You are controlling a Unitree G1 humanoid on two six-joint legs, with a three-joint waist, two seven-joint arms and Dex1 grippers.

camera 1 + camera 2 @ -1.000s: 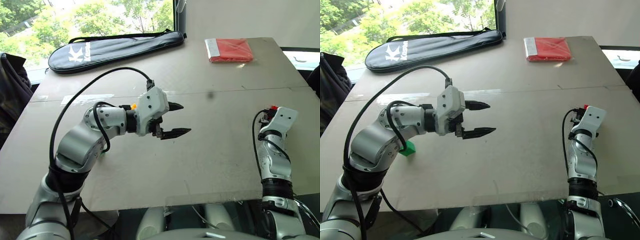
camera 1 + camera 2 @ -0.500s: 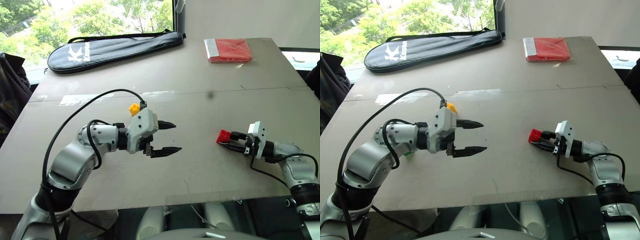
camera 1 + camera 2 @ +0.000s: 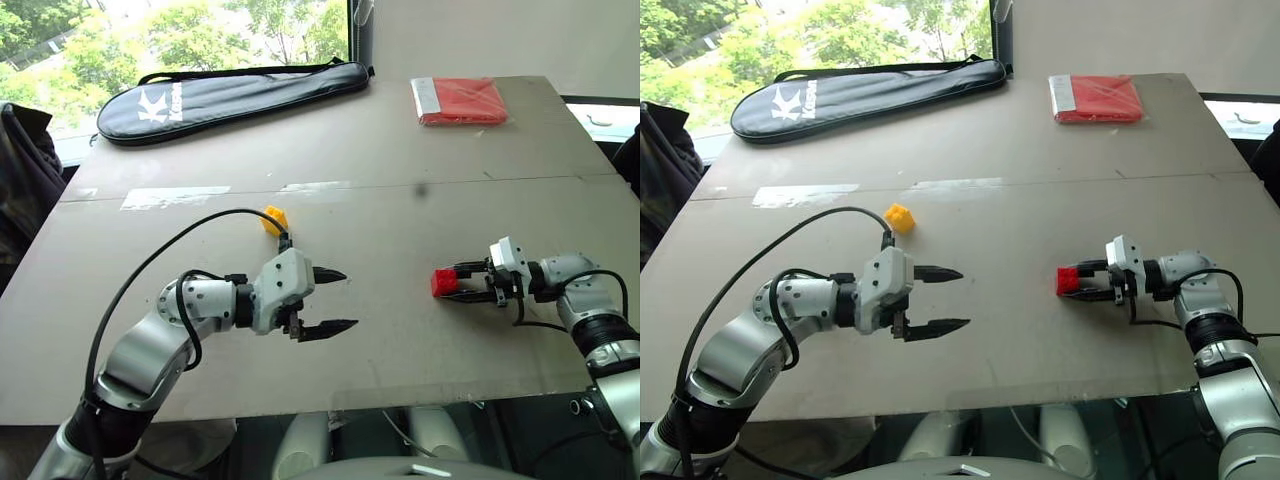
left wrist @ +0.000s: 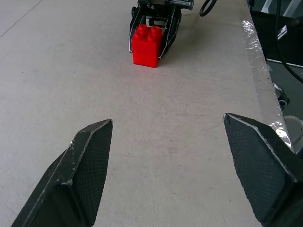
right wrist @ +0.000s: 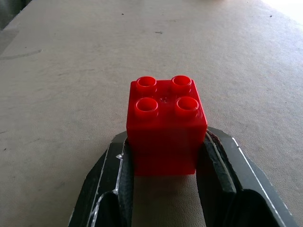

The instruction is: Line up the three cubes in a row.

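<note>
A red cube (image 3: 444,282) with studs up rests on the table right of centre, and my right gripper (image 3: 452,283) is shut on it, one finger (image 5: 215,163) on each side. It points towards my left gripper (image 3: 349,298), which hangs open and empty low over the table's near middle, aimed at the red cube (image 4: 146,45). Its two black fingers (image 4: 87,175) stand wide apart. A yellow cube (image 3: 272,219) sits on the table just beyond my left wrist, touched by nothing.
A long black racket bag (image 3: 230,95) lies across the far left of the table (image 3: 400,350). A flat red packet (image 3: 460,100) lies at the far right. A strip of tape (image 3: 175,197) marks the left middle. Dark cloth (image 3: 20,170) hangs past the left edge.
My right arm swung round and brought the red cube leftward down to the table. My left arm sank and drew back, uncovering the yellow cube.
</note>
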